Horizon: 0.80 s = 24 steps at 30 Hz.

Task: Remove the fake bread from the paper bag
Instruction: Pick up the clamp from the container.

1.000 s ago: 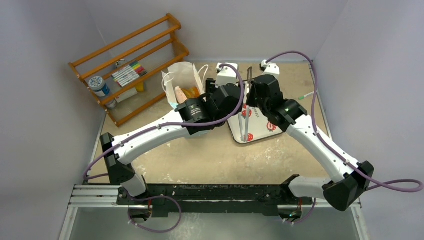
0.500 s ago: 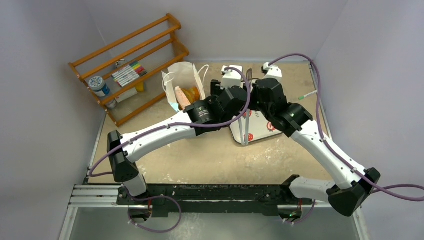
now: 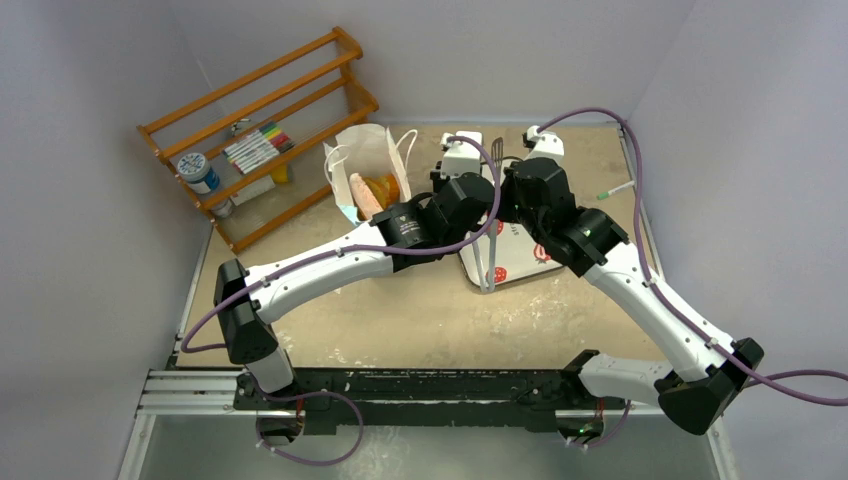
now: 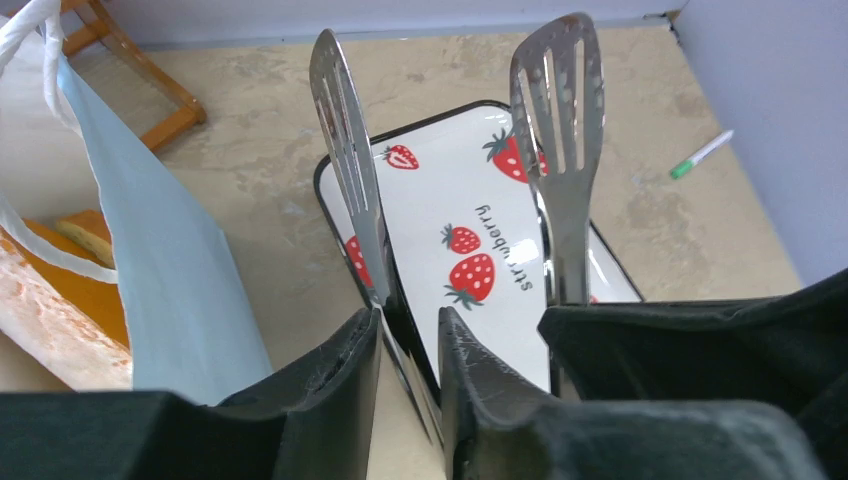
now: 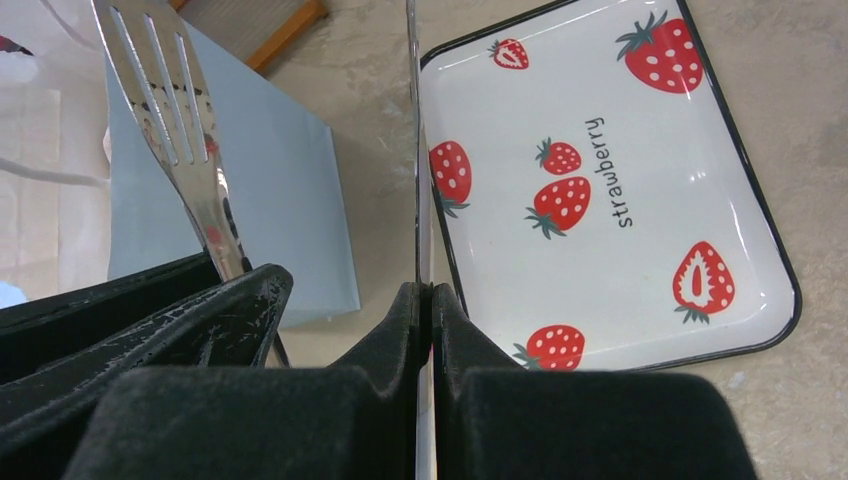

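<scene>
White-and-black arms (image 3: 320,268), purple cables (image 3: 600,112)

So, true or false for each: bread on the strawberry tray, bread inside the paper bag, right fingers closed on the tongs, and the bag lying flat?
Bread sits on the tray: false, no bread shows on it.
Bread is inside the paper bag: true.
The right fingers are closed on the tongs: true, on one arm.
The bag lies flat: false, it stands upright, mouth open.

Bright, even light; soft shadows.
</scene>
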Tool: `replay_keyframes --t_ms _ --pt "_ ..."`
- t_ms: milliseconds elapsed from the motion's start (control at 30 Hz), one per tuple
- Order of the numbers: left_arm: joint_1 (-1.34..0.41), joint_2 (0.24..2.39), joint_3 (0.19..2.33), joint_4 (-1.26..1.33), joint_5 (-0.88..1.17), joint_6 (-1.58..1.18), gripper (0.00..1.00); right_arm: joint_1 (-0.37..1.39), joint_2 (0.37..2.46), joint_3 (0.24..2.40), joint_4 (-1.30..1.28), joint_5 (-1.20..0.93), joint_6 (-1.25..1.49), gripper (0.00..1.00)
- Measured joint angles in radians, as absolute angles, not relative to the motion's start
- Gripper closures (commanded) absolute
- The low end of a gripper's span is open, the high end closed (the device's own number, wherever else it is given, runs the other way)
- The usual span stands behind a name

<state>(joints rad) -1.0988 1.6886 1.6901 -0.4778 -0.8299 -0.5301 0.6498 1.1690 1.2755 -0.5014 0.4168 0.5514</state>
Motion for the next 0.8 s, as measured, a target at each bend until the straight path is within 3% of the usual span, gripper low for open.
replay_keyframes --t_ms 100,467,800 --pt "-1.099 1.689 1.69 -0.461 -0.831 -0.532 1.0 0.654 1.169 1.275 -0.498 0.415 0.556 1.0" --pt "-1.078 1.689 1.69 -0.422 -0.876 -0.53 1.0 0.651 1.161 1.261 -0.462 0.47 0.591 1.0" --pt "-1.018 1.651 1.651 -0.377 -0.877 -0.527 1.0 0.484 1.119 1.173 -0.371 0.373 0.602 1.0"
